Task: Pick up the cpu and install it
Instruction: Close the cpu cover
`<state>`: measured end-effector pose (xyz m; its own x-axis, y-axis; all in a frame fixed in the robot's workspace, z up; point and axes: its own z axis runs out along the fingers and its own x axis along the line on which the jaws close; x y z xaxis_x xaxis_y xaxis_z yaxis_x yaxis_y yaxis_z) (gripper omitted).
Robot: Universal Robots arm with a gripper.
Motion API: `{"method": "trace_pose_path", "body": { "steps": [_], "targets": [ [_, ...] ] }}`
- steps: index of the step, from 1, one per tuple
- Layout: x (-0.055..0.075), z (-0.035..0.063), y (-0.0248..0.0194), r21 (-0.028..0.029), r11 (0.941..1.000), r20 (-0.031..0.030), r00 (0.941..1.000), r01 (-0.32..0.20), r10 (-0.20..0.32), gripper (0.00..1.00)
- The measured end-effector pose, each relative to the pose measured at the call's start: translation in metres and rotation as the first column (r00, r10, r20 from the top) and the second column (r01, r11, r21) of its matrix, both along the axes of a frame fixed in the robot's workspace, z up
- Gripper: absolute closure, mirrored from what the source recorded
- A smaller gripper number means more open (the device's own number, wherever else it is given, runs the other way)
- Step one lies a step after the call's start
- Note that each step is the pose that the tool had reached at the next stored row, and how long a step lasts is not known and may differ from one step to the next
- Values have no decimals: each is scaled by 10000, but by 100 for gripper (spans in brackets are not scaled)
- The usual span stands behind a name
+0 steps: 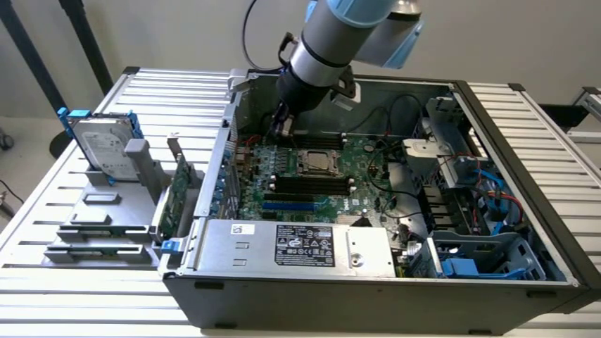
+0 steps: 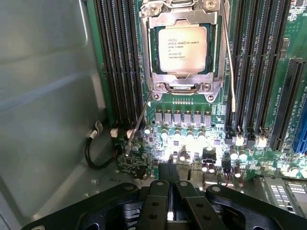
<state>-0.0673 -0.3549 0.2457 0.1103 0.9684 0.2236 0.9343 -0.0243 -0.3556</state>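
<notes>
The cpu point(image 2: 182, 49) lies flat in its socket on the motherboard point(image 1: 371, 184), mid-case, apparently already placed. The gripper point(image 1: 281, 129) hovers just beyond it, far side, toward the exterior view's left, claw pinched narrow and empty. The wire levers point(image 2: 139, 123) look unlatched, so locking seems left.

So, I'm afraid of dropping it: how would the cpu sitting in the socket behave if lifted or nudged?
Probably stiff, not floppy: the cpu is a thin flat square with a metal top. That smooth top may slip in a grip. Lying flat inside the socket frame, it likely won't roll or slide when nudged.
</notes>
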Motion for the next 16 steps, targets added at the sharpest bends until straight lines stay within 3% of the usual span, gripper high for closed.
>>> {"method": "trace_pose_path", "body": {
  "steps": [8,16],
  "targets": [
    [1,1,0,-1,9975,-60,9975,701,-701,89],
    [0,1,0,-6,9870,-100,9869,1610,-1610,89]
  ]
}}
